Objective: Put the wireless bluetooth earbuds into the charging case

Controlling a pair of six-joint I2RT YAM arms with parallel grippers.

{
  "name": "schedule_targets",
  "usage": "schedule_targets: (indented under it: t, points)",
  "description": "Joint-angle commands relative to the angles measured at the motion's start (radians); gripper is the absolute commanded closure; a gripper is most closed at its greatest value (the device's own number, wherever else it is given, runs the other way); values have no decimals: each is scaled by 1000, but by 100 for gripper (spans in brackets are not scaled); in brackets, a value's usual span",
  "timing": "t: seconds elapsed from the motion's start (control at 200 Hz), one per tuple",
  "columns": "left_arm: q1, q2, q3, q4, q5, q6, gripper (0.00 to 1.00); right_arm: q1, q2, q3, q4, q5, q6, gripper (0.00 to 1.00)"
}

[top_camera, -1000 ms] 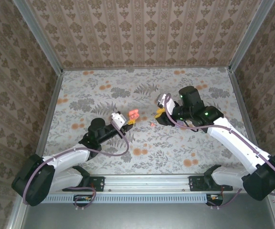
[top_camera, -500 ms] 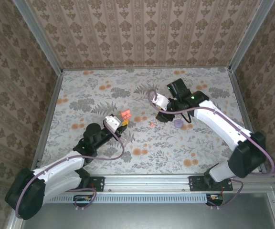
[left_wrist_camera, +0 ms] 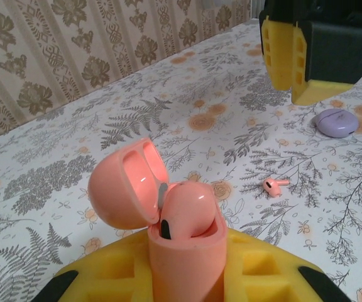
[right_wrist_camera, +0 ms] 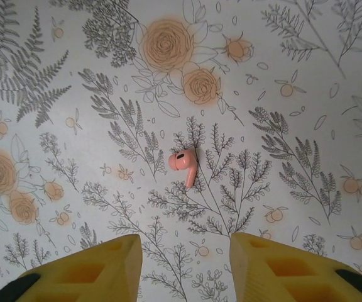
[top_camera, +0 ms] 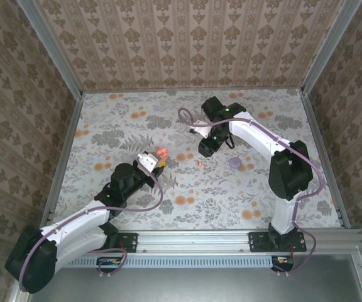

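Coral earbud (right_wrist_camera: 184,165) lies at frame centre, just above the parted fingers of the right gripper (right_wrist_camera: 184,255). I think it should lower straight and close across the stem. At lower centre, the left gripper (left_wrist_camera: 187,274) is clamped on the open charging case (left_wrist_camera: 168,207).

High behind, steeply down over whole table (top_camera: 105,119); left wrist low, forward; right wrist close, straight down; shared: loose earbud (right_wrist_camera: 185,165).

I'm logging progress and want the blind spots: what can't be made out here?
Inside the case: left wrist, its rim hides the wells; top external, too small.
Base of the case: left wrist, cut off by the bottom edge.
The right pincer: left wrist, cut off by the top edge.
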Motion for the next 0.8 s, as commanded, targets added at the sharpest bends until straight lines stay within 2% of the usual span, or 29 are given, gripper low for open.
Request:
schedule_targets:
  t: [0.0,0.795]
  points:
    - [-4,-16,-5,-19,-27,-22,85,1,51,40,-80,22,28,58]
    - [-3,-81,7,-128,-72,-13,85,101,312,186,-139,158,-24,54]
